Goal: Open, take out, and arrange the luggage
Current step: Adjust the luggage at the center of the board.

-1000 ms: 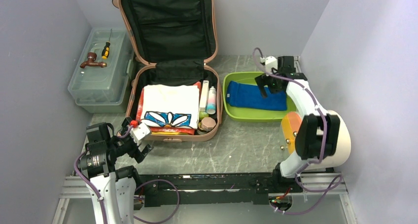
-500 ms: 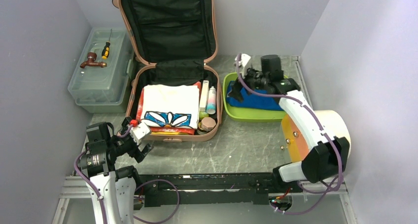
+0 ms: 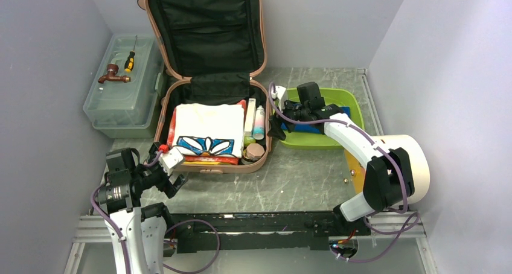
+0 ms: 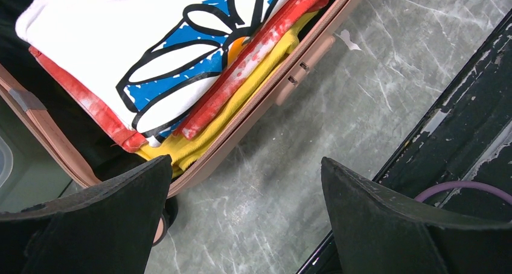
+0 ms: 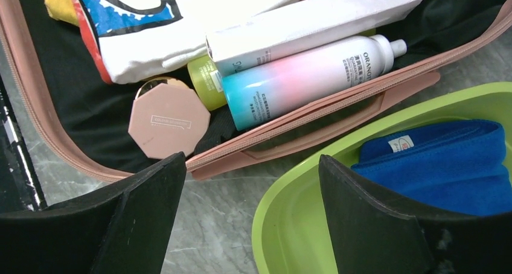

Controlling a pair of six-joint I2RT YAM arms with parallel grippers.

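Pink luggage (image 3: 205, 38) lid up; right gripper (image 5: 250, 165) seemingly spread.

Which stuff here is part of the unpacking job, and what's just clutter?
Job: salmon-pink hard-shell suitcase, folded white daisy-print shirt, pink-blue spray bottle, lime green plastic tray, blue towel.
Clutter: translucent grey-green plastic toolbox, brown tap, yellow-black screwdriver.

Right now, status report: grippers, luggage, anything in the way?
Left gripper open, empty, beside luggage. Right gripper open, empty, above its right rim. Luggage open, packed. Nothing blocking.
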